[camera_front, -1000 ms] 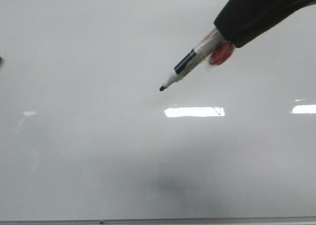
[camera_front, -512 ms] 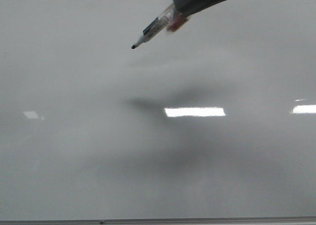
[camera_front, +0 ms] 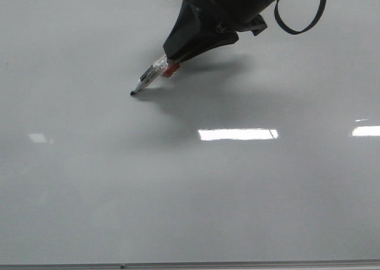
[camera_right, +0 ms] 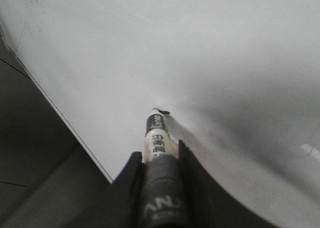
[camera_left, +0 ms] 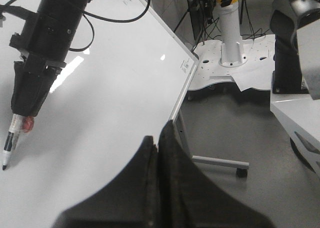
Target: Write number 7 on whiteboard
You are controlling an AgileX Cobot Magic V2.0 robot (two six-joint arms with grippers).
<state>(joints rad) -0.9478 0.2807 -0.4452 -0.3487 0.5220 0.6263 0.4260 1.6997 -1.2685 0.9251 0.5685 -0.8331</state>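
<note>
A: Since the earlier front frame, the right gripper [camera_front: 172, 65] has come down and toward the board's left; the marker [camera_front: 149, 77] tip, which hung clear of the surface, now sits against the whiteboard [camera_front: 89, 187].

B: Grip state?

A: Right fingers clenched on the marker barrel; the right wrist view shows the barrel pinched between both black fingers [camera_right: 129, 188]. An orange-red part sits just below the fingertips beside the barrel.

B: Left arm?

A: Left gripper [camera_left: 159, 153] has its fingers pressed together, nothing between them. It hangs over the floor just past the board's edge, well apart from the marker.

B: Any ink down?

A: Only a small dark mark at the tip in the right wrist view. Number 7 not yet drawn; cannot tell whether that mark is ink or just the nib.

B: Tip location?

A: Upper middle of the board, somewhat left of centre, well above the thin metal bottom edge [camera_front: 237, 263]. Arm's shadow lies on the board right beside the tip.
</note>
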